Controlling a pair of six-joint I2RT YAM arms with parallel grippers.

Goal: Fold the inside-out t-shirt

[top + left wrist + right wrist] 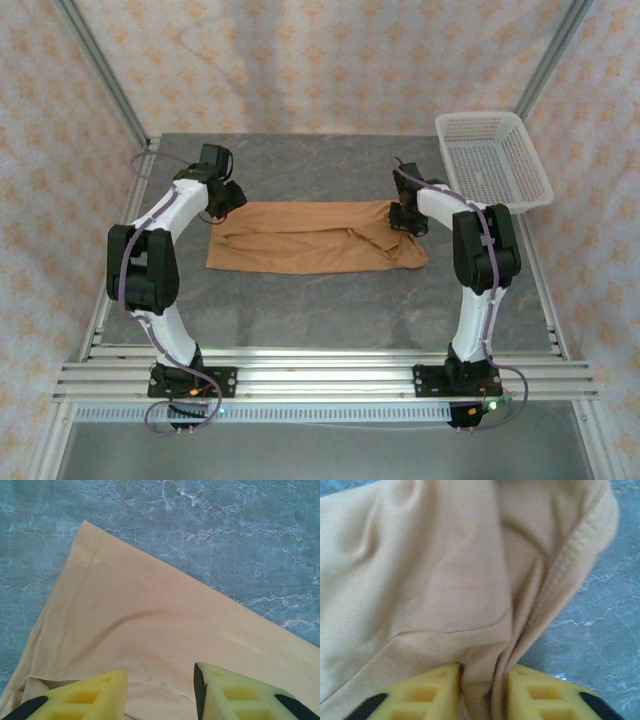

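The orange-tan t-shirt [310, 237] lies folded into a wide strip across the middle of the grey table. My left gripper [226, 198] hovers at its far left corner, and in the left wrist view its yellow fingers [85, 695] stand open above the flat cloth [150, 630] with a hemmed edge at the left. My right gripper [406, 220] sits at the shirt's far right end. The right wrist view has a bunched fold of cloth [482, 680] pinched between the yellow fingers [540, 695], with a stitched hem running up to the right.
A white plastic basket [492, 155] stands at the back right corner of the table [320, 300]. Bare grey marbled surface stretches in front of and behind the shirt. Metal frame posts and patterned curtains enclose the sides.
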